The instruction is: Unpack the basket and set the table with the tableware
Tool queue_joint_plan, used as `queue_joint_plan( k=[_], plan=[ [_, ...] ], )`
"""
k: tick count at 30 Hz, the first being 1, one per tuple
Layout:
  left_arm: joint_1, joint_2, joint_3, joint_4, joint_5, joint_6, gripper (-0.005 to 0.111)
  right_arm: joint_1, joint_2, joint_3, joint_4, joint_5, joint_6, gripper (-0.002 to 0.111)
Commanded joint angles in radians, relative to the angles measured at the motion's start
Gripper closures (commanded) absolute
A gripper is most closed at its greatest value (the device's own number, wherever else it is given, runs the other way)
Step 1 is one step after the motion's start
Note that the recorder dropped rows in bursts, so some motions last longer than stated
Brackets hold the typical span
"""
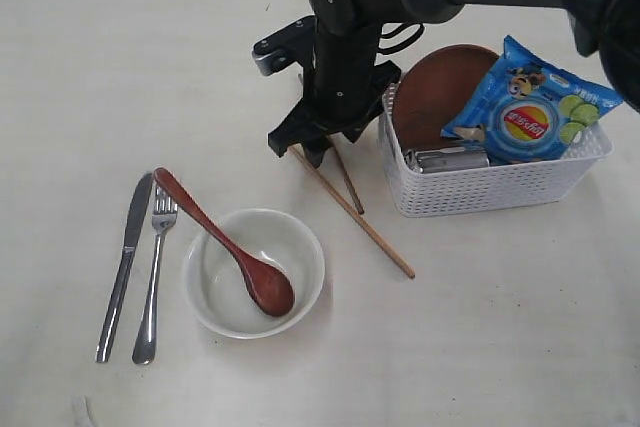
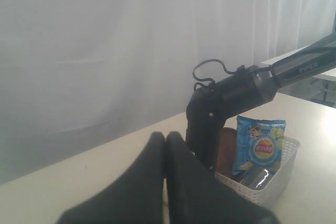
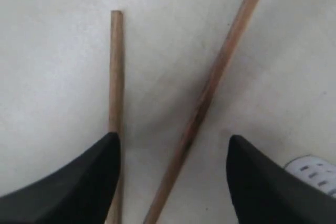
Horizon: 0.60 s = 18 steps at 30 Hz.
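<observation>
The left jaws are pressed together, holding nothing (only their own wrist camera shows them). On the worktop (image 1: 90,67), furthest left, the knife (image 1: 124,267) and fork (image 1: 153,287) lie side by side. Next comes the bowl (image 1: 215,282) with the wooden spoon (image 1: 222,239) resting in it, handle out over the rim. Two chopsticks (image 1: 365,229) lie splayed on the worktop between bowl and basket (image 1: 490,192), one end of each beneath the right jaws, which stand wide apart and grip nothing. Rightmost, the basket holds the plate (image 1: 440,87), the steel cup (image 1: 450,158) and a blue snack bag (image 1: 530,112).
</observation>
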Motion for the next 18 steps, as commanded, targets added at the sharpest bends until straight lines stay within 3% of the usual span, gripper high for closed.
queue_joint_plan(
  k=[1,10,18],
  plan=[
    [0.004,-0.003,0.005,-0.004,-0.002,-0.001,0.107,-0.036,-0.019,0.011,-0.04,0.06,0.044,0.051],
    [0.004,-0.003,0.005,-0.004,-0.002,-0.001,0.107,-0.132,-0.064,0.032,-0.05,0.13,0.046,0.051],
    [0.004,-0.003,0.005,-0.004,-0.002,-0.001,0.107,-0.085,-0.115,0.034,-0.02,0.031,0.045,0.051]
  ],
)
